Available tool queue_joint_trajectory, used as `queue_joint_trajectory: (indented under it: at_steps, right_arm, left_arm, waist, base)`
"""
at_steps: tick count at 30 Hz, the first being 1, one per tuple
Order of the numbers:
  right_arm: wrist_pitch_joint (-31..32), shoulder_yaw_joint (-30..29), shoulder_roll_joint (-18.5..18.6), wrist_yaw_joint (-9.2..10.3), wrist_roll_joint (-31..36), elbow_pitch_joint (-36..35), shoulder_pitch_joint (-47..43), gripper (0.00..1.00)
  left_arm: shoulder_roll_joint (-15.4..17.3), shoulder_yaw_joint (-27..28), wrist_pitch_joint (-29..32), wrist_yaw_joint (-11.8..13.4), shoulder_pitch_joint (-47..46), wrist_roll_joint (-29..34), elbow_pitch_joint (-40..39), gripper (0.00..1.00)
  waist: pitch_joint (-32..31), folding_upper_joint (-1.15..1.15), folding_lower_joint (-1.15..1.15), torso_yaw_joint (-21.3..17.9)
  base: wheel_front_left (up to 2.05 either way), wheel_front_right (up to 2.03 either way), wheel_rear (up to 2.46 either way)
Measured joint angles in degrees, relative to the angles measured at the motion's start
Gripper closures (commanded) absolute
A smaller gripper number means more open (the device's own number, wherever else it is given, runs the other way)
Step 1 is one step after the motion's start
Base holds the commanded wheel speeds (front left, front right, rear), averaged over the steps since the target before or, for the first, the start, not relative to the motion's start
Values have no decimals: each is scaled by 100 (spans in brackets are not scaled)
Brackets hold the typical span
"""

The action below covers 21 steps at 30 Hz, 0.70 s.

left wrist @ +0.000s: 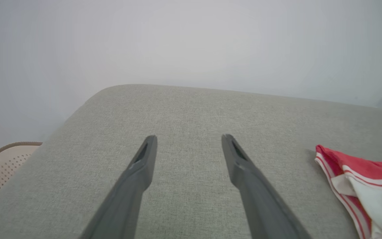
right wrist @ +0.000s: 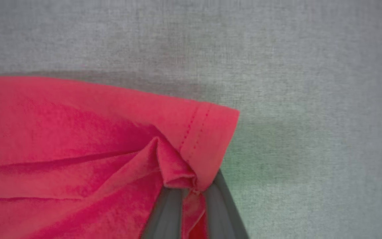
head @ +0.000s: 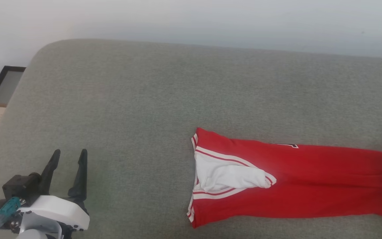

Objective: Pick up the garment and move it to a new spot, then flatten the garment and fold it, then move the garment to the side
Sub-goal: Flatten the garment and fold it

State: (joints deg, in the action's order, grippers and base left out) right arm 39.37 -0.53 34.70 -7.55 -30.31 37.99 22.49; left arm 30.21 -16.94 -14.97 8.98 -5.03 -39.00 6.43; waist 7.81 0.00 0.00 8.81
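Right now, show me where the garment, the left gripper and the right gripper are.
garment [head: 293,186]: head view, on its red body.
left gripper [head: 70,152]: head view, midway between its open fingertips.
right gripper [right wrist: 194,190]: right wrist view, between fingertips pinching the red hem.

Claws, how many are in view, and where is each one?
2. The left claw is open over the near left of the grey cushion, apart from the garment; the right claw is shut on the garment's red hem.

The shirt [head: 277,186] runs off the head view's right edge, and most of its dark print [head: 285,145] is hidden.
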Motion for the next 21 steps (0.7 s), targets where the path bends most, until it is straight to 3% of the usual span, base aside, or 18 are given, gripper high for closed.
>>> queue_joint_trajectory:
  at_steps: [7, 13, 21]
  right_arm:
    - [-48, 218, -44, 1, -210, -144, 118, 100]
    - [122, 626, -294, 2, -1016, -1176, -165, 100]
    - [301, 1117, -722, 7, -1125, -2259, -438, 100]
  left_arm:
    - [-53, 22, 0, -67, 3, 71, 105, 0]
    - [-87, 14, 0, -89, 23, 77, 169, 0]
    - [-92, -71, 7, -148, 65, 77, 199, 0]
  waist:
    - [-75, 0, 0, -166]
    - [-246, 0, 0, -190]
    - [-522, 0, 0, -25]
  base:
    - [0, 0, 0]
    - [0, 0, 0]
    - [0, 0, 0]
